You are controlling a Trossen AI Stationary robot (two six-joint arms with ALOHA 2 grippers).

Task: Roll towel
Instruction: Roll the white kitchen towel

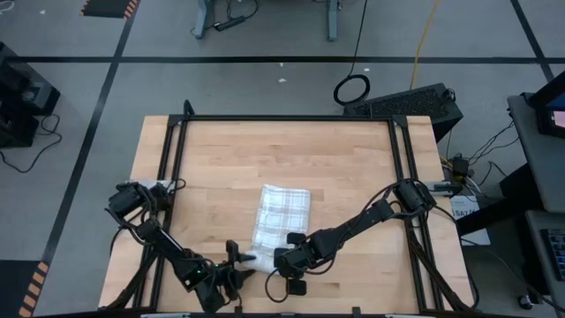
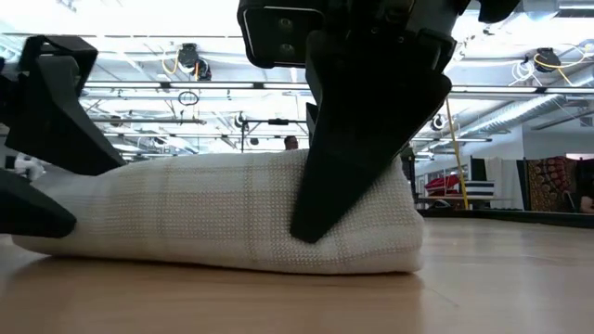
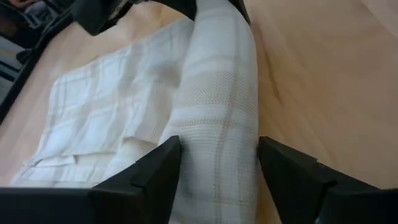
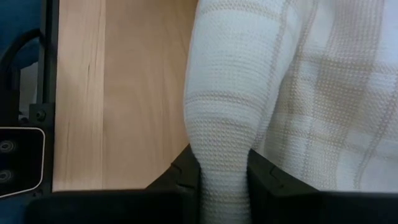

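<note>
**Rolling of the towel had begun at the near edge**

You had the towel (image 1: 281, 215) lying on the table (image 1: 221, 159), in the middle and toward the near side. Its near edge was already turned into a thick roll, and the rest lay flat behind it, as the left wrist view showed.

The right gripper (image 4: 222, 168) was closed on one end of the roll; its two fingers pinched the cloth tightly between them. The left gripper (image 3: 217, 163) was at the other end of the roll. Its fingers stood open on both sides of the roll, and I could not tell if they touched the cloth.

I judged that you were in the rolling step, with only the first turns done and most of the towel not yet rolled.

For the next move, you would have needed the left gripper to take its end too. Then both ends should turn together toward the flat part, at the same speed, so the roll would not become crooked or loose.
</note>
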